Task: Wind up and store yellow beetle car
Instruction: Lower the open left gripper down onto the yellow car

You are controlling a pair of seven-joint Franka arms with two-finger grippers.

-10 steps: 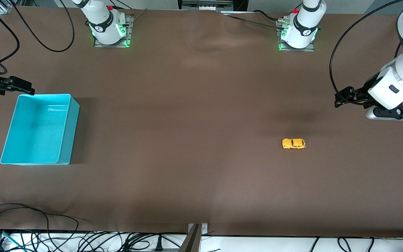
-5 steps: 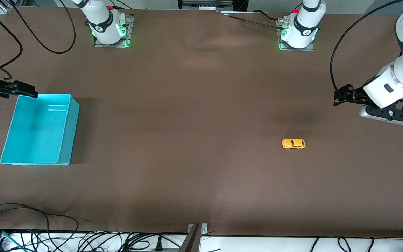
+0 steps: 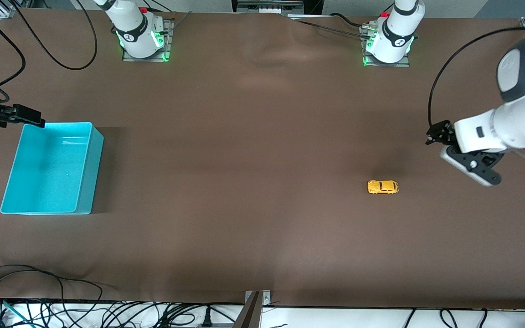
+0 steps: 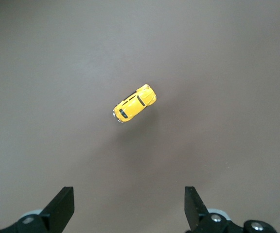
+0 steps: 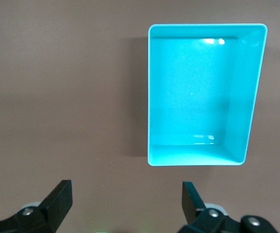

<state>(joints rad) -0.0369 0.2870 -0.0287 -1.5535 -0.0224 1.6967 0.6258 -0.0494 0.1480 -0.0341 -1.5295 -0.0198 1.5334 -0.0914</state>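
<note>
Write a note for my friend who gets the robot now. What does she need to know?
Left gripper: open, holding nothing, in the air toward the left arm's end of the table, near the yellow beetle car.
Right gripper: open, holding nothing, at the teal bin, by its edge farthest from the front camera.
Car: on its wheels on the table, untouched.
Bin: nothing in it.
Done: nothing yet.
Left: grab the car, wind it up, put it in the bin.

The yellow beetle car (image 3: 383,187) sits on the tabletop (image 3: 244,182) toward the left arm's end; the bin (image 3: 87,182) lies by the right arm's end edge.
</note>
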